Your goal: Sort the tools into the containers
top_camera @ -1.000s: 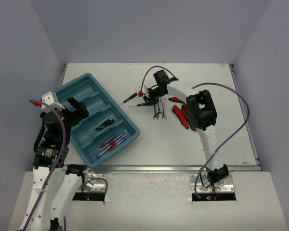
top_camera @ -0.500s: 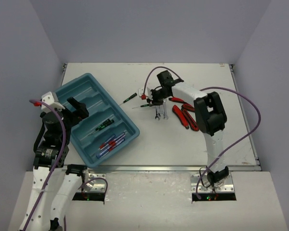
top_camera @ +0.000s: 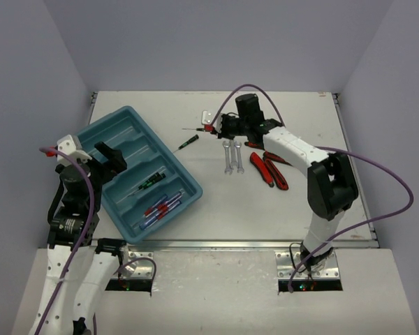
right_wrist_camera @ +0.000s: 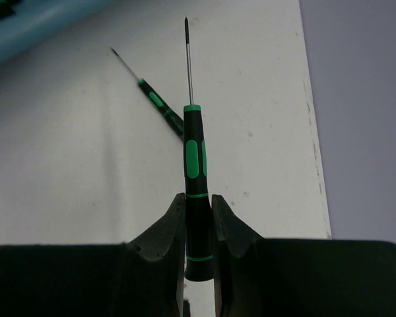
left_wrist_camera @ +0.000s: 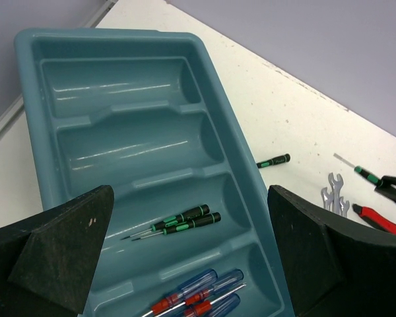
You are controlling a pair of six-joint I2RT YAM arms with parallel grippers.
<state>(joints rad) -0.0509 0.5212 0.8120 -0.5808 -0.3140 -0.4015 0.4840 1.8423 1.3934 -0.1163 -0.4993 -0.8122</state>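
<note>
The right hand point(right_wrist_camera: 198, 218) has lifted away from the cluster of tools in the middle of the surface point(top_camera: 300, 209) and swung toward the far side. It now carries one thin black-handled screwdriver point(right_wrist_camera: 193, 158), pinched by the lower end of its handle between the closed fingers, with the shaft pointing straight out ahead. A second ago that screwdriver lay beside its twin. The twin point(top_camera: 188, 143) is now alone on the surface, just off the tray's point(left_wrist_camera: 132, 142) right rim. The move also leaves the three small wrenches point(top_camera: 230, 157) and the red utility knives in plain sight, untouched and well apart from the tray. The left hand point(left_wrist_camera: 188, 244) has not moved; it hangs wide open above the left side of the tray, holding nothing. Inside the tray, two black-and-green screwdrivers point(left_wrist_camera: 185, 219) lie in one compartment and the blue-and-red ones point(left_wrist_camera: 198, 300) in the next, nearer one. The pick looks secure, so the likely next step is carrying this screwdriver across to join its matching pair, leaving the twin, the wrenches and the knives to sort.
</note>
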